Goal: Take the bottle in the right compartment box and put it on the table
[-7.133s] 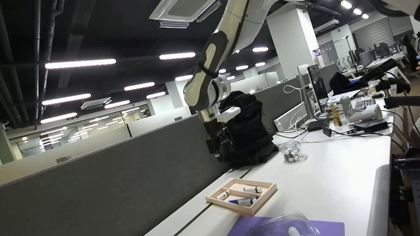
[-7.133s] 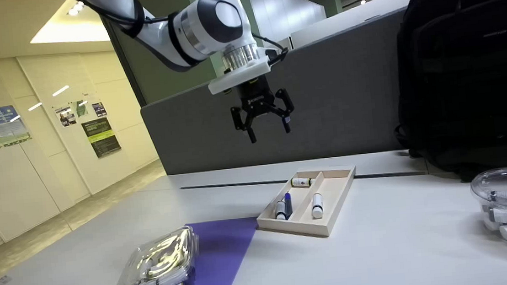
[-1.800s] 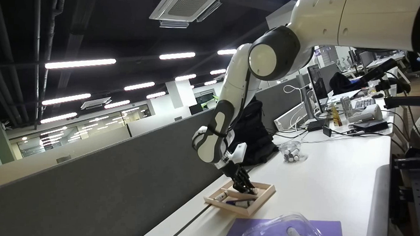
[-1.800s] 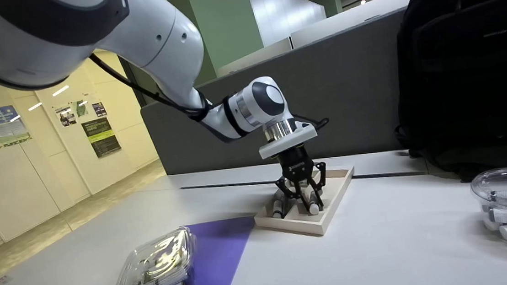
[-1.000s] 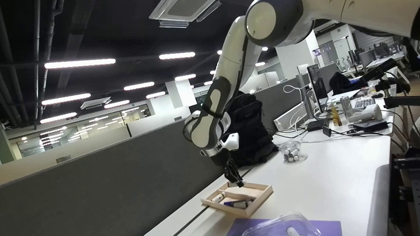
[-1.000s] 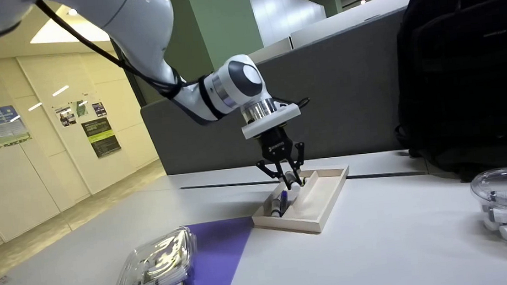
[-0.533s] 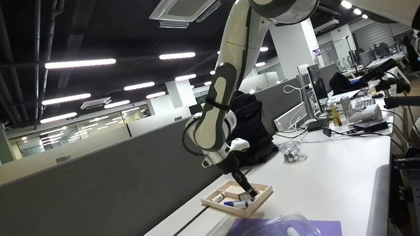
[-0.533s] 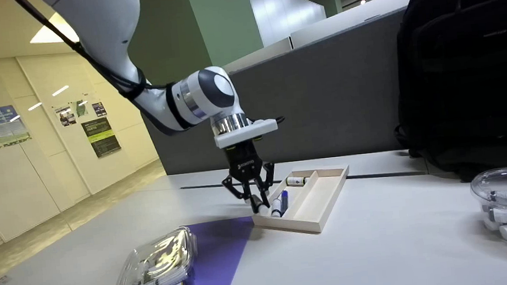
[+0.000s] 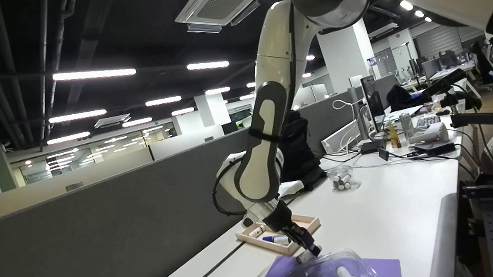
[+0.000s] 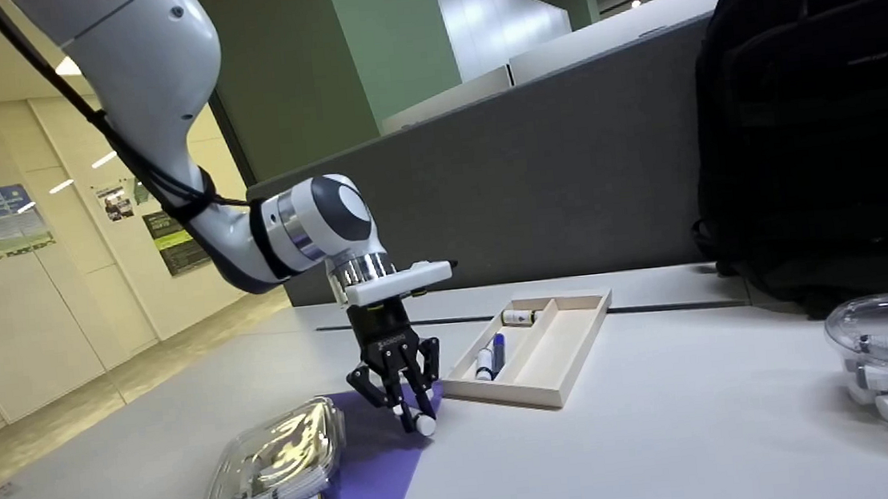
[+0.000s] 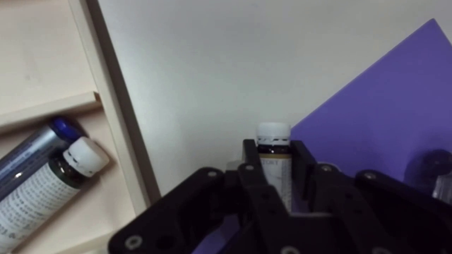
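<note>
Bottle (image 11: 275, 164) is pinched by its sides in the gripper (image 10: 418, 418), cap (image 11: 273, 130) free, presumably so it can be laid flat on the table (image 10: 669, 431). Purple mat (image 10: 376, 480) is seen beneath the gripper; contact cannot be told. Compartment box (image 10: 505, 394) is situated alongside.

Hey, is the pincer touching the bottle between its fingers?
Touching: in the wrist view, the pincer meets the bottle on both sides, with no gap showing.

Tray (image 10: 555, 348) in both exterior views; wrist view close, facing down.
</note>
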Robot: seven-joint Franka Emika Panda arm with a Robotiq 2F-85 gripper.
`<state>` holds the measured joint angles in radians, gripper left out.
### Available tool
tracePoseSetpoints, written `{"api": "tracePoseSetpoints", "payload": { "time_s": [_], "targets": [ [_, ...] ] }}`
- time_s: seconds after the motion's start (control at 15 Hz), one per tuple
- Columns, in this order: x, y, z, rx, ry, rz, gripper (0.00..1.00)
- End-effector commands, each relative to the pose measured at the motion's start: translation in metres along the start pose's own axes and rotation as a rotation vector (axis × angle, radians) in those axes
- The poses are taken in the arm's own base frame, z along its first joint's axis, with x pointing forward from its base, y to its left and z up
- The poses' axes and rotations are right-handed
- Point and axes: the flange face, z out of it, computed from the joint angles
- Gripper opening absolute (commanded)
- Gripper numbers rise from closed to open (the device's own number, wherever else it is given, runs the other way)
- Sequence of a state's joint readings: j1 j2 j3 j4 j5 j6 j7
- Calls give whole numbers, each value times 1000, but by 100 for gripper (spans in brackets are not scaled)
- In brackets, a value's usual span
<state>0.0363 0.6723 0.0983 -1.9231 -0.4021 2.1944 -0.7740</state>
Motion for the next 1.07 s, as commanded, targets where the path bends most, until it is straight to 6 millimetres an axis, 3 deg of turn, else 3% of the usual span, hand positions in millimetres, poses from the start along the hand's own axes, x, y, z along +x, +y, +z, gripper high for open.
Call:
{"api": "tracePoseSetpoints", "payload": {
  "time_s": [0.0,0.07,0.13,0.27,0.47,0.67,1.0],
  "targets": [
    [11,-13,-5,-57,-15,-68,7],
    [14,-15,-7,-70,-14,-77,16],
    [16,-16,-10,-79,-10,-78,52],
    [16,-16,-17,-88,0,-76,58],
    [8,-18,-34,-77,21,-64,80],
    [-12,-21,-70,-32,43,-14,98],
    [-67,-32,-149,50,131,122,100]
  ]
}}
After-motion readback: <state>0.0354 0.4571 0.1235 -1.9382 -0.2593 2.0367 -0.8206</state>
